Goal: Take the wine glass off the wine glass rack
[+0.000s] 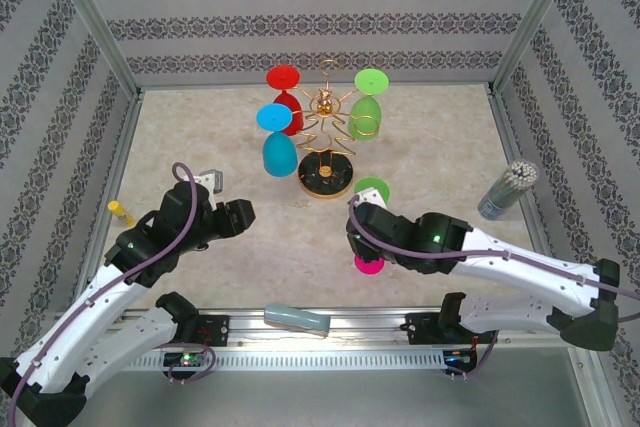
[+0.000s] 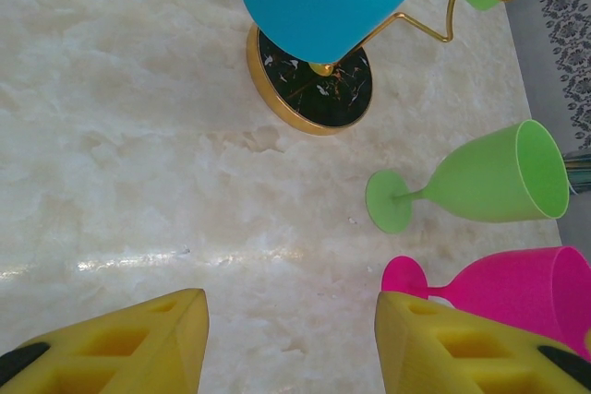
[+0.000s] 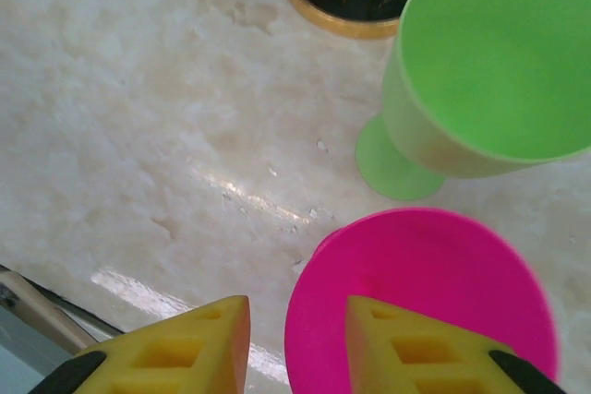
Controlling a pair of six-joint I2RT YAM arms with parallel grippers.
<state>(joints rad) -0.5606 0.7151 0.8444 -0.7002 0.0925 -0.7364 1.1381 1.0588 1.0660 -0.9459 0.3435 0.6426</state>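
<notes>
Right claw [image 3: 295, 307] astride pink wine glass [image 3: 434, 265] rim

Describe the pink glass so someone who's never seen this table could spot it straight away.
Find the gold wine glass rack in the middle of the table. Two glasses stand upright in front of its black base, toward the right arm; the pink wine glass is the one closer to the robot. It is the only pink glass; its neighbour is the green glass.
</notes>
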